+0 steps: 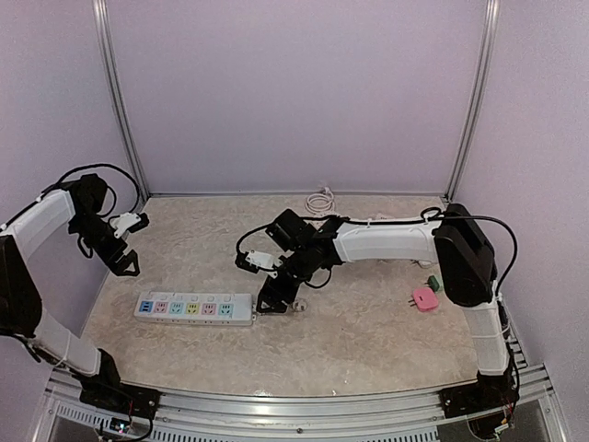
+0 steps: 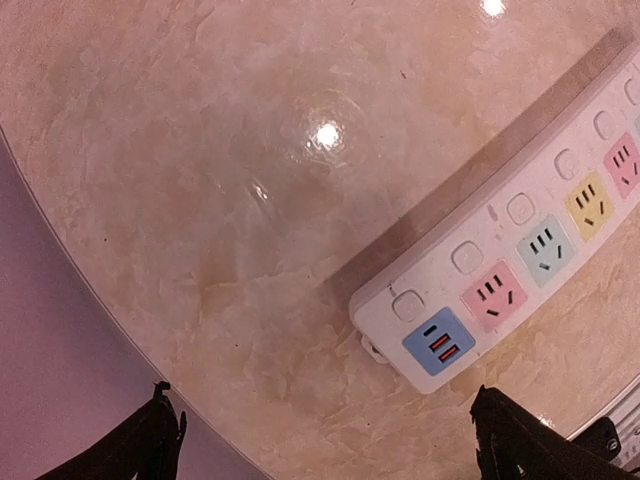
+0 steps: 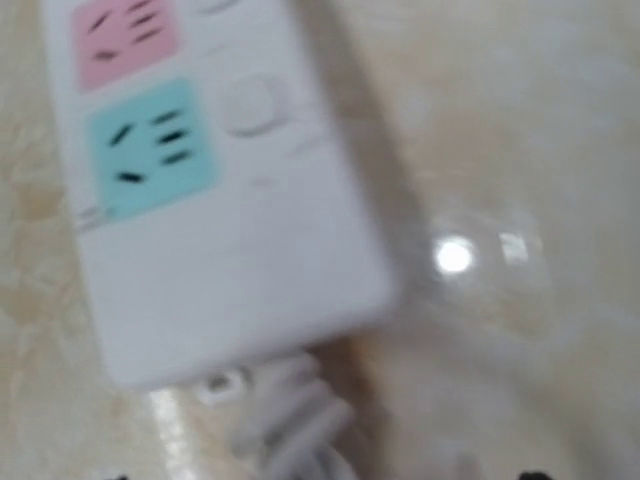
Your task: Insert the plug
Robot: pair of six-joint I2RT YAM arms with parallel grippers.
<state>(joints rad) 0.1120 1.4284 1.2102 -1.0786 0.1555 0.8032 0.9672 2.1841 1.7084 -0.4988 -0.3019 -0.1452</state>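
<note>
Left gripper (image 2: 320,400) gapes wide, holding nothing; right gripper (image 1: 276,299), likewise spread, hangs over one white plastic power strip (image 1: 193,308); one pink plastic plug (image 1: 424,298) lies apart.

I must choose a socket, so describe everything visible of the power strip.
The power strip is a long white bar, plastic by its look, lying flat, face up, on the beige table. At one end sits a blue USB panel, then pink, teal, yellow, pink and teal sockets, all empty, a white button beside each. A white cable leaves the other end, close to the right arm's fingers.
</note>
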